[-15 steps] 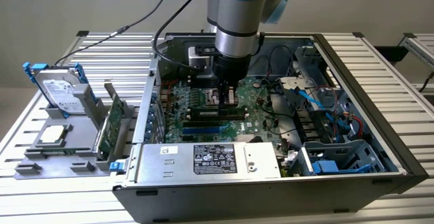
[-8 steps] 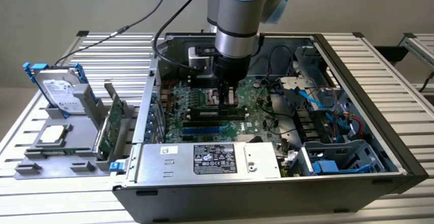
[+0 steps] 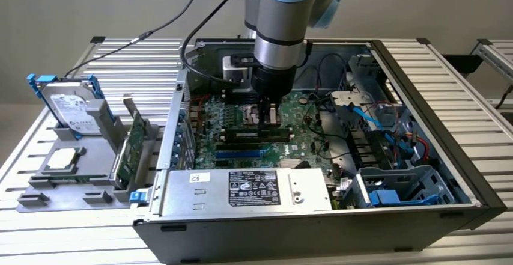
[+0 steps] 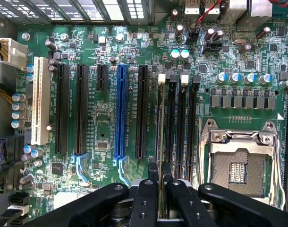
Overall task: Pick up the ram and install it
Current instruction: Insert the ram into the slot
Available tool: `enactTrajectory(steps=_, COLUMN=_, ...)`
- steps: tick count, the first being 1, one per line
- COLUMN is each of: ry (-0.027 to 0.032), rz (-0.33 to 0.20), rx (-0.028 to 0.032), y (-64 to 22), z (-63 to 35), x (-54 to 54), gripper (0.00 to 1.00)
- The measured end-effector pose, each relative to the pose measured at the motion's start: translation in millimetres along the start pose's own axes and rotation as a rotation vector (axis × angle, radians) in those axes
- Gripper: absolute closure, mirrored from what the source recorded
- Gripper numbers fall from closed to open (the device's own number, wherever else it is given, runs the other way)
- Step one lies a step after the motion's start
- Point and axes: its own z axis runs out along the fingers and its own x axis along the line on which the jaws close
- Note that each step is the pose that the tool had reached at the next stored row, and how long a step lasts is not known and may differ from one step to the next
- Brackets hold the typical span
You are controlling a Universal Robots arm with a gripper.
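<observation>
Your hand (image 4: 160,189) is clamped on the ram (image 4: 161,137), edge-on over the memory slots (image 4: 182,123). If it's skewed, pressing risks jamming or bending it.

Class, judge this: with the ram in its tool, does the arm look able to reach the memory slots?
Probably yes. The tool is shut on the ram, seen edge-on just above the memory slots. The case is open on top, and nothing shows between ram and slots.
</observation>
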Motion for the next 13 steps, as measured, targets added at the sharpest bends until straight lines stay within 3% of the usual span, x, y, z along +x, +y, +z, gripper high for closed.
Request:
enactTrajectory(steps=5, ry=0.0000, rz=0.001, rx=0.0000, y=0.0, z=0.1, x=0.0, gripper=0.84)
enactTrajectory(steps=7, ry=-0.0003, rz=0.001, rx=-0.0001, y=0.0, z=0.2, x=0.0, gripper=0.78)
enactTrajectory(steps=8, ry=-0.0003, rz=0.001, rx=0.0000, y=0.0, z=0.2, x=0.0, gripper=0.66)
enactTrajectory(steps=13, ry=-0.0006, rz=0.003, rx=-0.0003, y=0.0, z=-0.6, x=0.0, gripper=0.55)
